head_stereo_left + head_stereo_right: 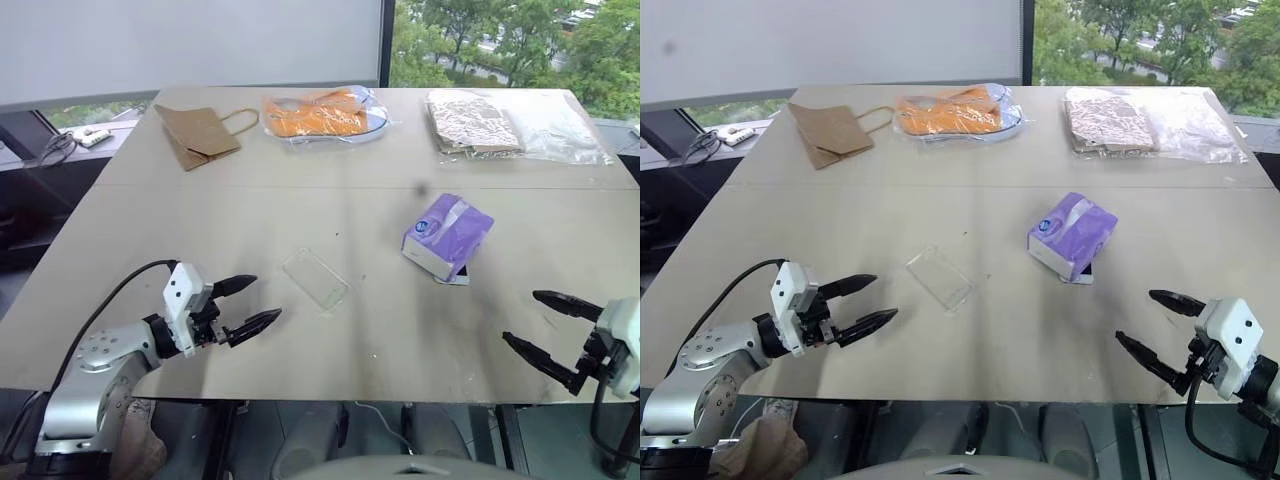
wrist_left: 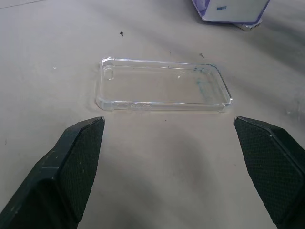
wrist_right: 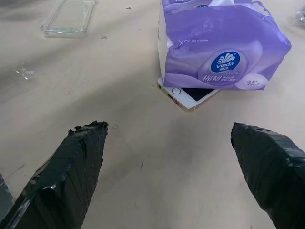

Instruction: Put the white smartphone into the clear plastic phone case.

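Purple tissue pack (image 3: pixel 219 45) covers most of white smartphone (image 3: pixel 190 97).

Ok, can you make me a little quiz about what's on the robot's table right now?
1. True or false: the white smartphone lies in the open with nothing on it.
2. Which gripper has the clear plastic phone case right in front of it? A) left gripper B) right gripper
3. Fill in: the bag beside the orange package at the far edge is made of brown ____.

Key
1. False: the purple tissue pack lies over most of it, with one end peeking out.
2. A. Both grippers are open and empty.
3. Paper: it is the brown paper bag.
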`<state>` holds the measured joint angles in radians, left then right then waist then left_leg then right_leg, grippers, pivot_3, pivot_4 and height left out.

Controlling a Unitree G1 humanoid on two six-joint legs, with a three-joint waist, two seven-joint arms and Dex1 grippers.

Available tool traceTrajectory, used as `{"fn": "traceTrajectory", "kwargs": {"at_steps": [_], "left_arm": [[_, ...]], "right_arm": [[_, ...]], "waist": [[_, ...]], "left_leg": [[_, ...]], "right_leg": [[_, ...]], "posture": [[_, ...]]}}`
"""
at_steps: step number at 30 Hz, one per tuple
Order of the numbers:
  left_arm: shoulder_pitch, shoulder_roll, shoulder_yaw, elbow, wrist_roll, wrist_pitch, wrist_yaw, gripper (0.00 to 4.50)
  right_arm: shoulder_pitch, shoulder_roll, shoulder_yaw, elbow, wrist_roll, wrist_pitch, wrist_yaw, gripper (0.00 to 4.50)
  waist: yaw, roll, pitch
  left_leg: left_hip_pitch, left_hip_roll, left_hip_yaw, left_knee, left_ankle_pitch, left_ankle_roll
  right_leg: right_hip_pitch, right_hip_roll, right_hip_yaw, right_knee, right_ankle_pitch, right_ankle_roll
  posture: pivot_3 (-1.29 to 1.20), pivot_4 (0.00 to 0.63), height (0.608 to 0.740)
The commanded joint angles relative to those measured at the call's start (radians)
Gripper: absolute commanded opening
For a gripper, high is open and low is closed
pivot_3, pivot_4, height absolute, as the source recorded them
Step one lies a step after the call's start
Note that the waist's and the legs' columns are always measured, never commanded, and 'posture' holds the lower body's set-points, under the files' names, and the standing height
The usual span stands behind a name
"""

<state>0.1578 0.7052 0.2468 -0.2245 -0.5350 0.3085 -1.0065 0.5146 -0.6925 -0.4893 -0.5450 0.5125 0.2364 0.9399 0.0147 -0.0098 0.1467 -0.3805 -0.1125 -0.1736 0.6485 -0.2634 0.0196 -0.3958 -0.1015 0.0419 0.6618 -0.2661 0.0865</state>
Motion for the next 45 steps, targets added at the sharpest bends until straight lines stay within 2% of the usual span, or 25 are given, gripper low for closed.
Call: {"fn": "traceTrajectory", "kwargs": {"at_steps": [1,8,11,13,17,23,24,25,27,28,29,30,32,33,36,40,45], "left_arm": [[-0.038,0.010,-0.002,-0.016,-0.008,0.001,-0.007,4.48],[-0.189,0.057,-0.096,0.038,0.063,-0.031,-0.084,4.48],[-0.272,0.111,-0.197,0.084,0.189,-0.120,-0.140,4.48],[-0.318,0.132,-0.245,0.129,0.206,-0.173,-0.225,4.48],[-0.518,0.104,-0.362,0.339,0.265,-0.299,-0.382,4.48],[-0.712,0.030,-0.469,0.617,0.343,-0.441,-0.519,4.48],[-0.733,0.019,-0.487,0.662,0.358,-0.467,-0.542,3.95],[-0.753,0.006,-0.507,0.713,0.383,-0.499,-0.558,3.66],[-0.783,-0.011,-0.535,0.809,0.425,-0.590,-0.583,2.61],[-0.797,-0.018,-0.543,0.849,0.440,-0.627,-0.594,2.35],[-0.810,-0.026,-0.549,0.882,0.446,-0.644,-0.602,1.81],[-0.823,-0.034,-0.555,0.906,0.450,-0.651,-0.606,1.27],[-0.834,-0.039,-0.565,0.916,0.442,-0.643,-0.608,0.69],[-0.826,-0.036,-0.569,0.878,0.417,-0.589,-0.608,0.15],[-0.788,-0.014,-0.572,0.712,0.355,-0.349,-0.608,0.06],[-0.724,-0.018,-0.558,0.446,0.303,-0.126,-0.577,0.06],[-0.689,-0.060,-0.579,0.253,0.298,0.004,-0.503,0.06]], "right_arm": [[-0.009,0.008,-0.013,-0.024,0.010,-0.022,-0.003,4.50],[-0.088,0.022,0.057,-0.126,0.071,-0.001,-0.028,4.50],[-0.084,-0.021,0.084,-0.190,0.136,0.043,0.018,4.50],[-0.084,-0.049,0.094,-0.209,0.151,0.058,0.036,4.50],[-0.101,-0.110,0.124,-0.237,0.155,0.056,0.095,4.50],[-0.108,-0.133,0.140,-0.261,0.158,0.038,0.137,4.50],[-0.109,-0.130,0.144,-0.265,0.156,0.039,0.133,4.50],[-0.110,-0.124,0.148,-0.269,0.153,0.039,0.125,4.50],[-0.106,-0.113,0.155,-0.278,0.145,0.037,0.111,4.50],[-0.102,-0.108,0.157,-0.282,0.142,0.036,0.104,4.50],[-0.097,-0.103,0.158,-0.286,0.140,0.037,0.096,4.50],[-0.089,-0.098,0.160,-0.291,0.134,0.036,0.089,4.50],[-0.072,-0.090,0.163,-0.298,0.122,0.033,0.079,4.50],[-0.063,-0.084,0.164,-0.300,0.114,0.031,0.072,4.50],[-0.047,-0.068,0.164,-0.304,0.097,0.027,0.043,4.50],[-0.041,-0.073,0.160,-0.317,0.079,0.100,-0.042,4.50],[-0.071,-0.050,0.168,-0.325,0.093,0.184,-0.159,4.50]], "waist": [[0.000,0.000,0.000],[-0.002,0.001,0.001],[-0.001,0.001,0.001],[0.000,0.001,0.001],[0.003,0.000,0.001],[-0.004,-0.002,0.003],[-0.007,-0.003,0.003],[-0.008,-0.003,0.003],[-0.010,-0.003,0.003],[-0.006,-0.004,0.003],[-0.006,-0.004,0.003],[-0.006,-0.004,0.003],[-0.003,-0.004,0.003],[-0.003,-0.004,0.003],[-0.003,-0.004,0.003],[-0.006,-0.004,0.003],[-0.002,-0.004,0.003]], "left_leg": [[0.000,0.000,0.000,0.000,0.000,0.000],[0.000,0.000,0.000,0.000,0.000,0.000],[-0.001,0.000,-0.001,0.000,0.000,0.000],[-0.001,0.000,-0.001,0.000,0.000,0.000],[-0.001,-0.001,-0.001,0.000,0.000,0.001],[-0.001,-0.001,-0.001,0.000,0.000,0.001],[-0.001,-0.001,-0.001,0.000,0.000,0.000],[-0.001,-0.001,-0.001,0.000,0.001,-0.002],[-0.002,-0.001,-0.001,0.000,0.001,-0.002],[-0.002,-0.001,-0.001,0.000,0.001,-0.002],[-0.002,-0.001,-0.002,0.001,0.001,-0.002],[-0.002,-0.001,-0.002,0.001,0.001,-0.002],[-0.001,-0.001,-0.002,0.001,0.001,-0.002],[-0.001,-0.001,-0.002,0.001,0.000,0.000],[-0.001,-0.001,-0.002,0.002,-0.001,0.002],[-0.002,-0.001,-0.002,0.003,-0.001,0.002],[-0.002,-0.001,-0.002,0.003,0.000,0.001]], "right_leg": [[0.000,0.000,0.000,0.000,0.000,0.000],[0.000,0.000,0.000,0.000,0.000,0.000],[0.000,0.001,-0.001,-0.001,0.000,0.000],[0.000,0.002,-0.001,-0.001,0.000,0.000],[0.000,0.003,-0.002,-0.001,0.000,0.000],[0.000,0.004,-0.002,-0.001,0.000,0.000],[0.000,0.004,-0.002,-0.001,0.000,0.000],[0.000,0.004,-0.002,-0.001,0.000,0.000],[-0.001,0.004,-0.002,-0.001,0.000,0.000],[-0.001,0.004,-0.002,-0.001,0.000,0.000],[0.000,0.004,-0.003,-0.001,0.000,0.001],[0.000,0.004,-0.003,-0.001,0.000,0.001],[0.000,0.004,-0.003,-0.001,0.000,0.001],[0.000,0.004,-0.002,-0.001,0.000,0.001],[0.000,0.004,-0.002,0.000,0.000,0.001],[0.000,0.004,-0.002,0.001,0.000,0.001],[0.000,0.004,-0.002,0.001,0.000,0.001]], "posture": [[0.00,0.150,0.740],[0.00,0.150,0.740],[0.00,0.150,0.740],[0.00,0.150,0.740],[0.00,0.150,0.740],[0.00,0.150,0.740],[0.00,0.150,0.740],[0.00,0.150,0.740],[0.00,0.150,0.740],[0.00,0.150,0.740],[0.00,0.150,0.740],[0.00,0.150,0.740],[0.00,0.150,0.740],[0.00,0.150,0.740],[0.00,0.150,0.740],[0.00,0.150,0.740],[0.00,0.150,0.740]]}}
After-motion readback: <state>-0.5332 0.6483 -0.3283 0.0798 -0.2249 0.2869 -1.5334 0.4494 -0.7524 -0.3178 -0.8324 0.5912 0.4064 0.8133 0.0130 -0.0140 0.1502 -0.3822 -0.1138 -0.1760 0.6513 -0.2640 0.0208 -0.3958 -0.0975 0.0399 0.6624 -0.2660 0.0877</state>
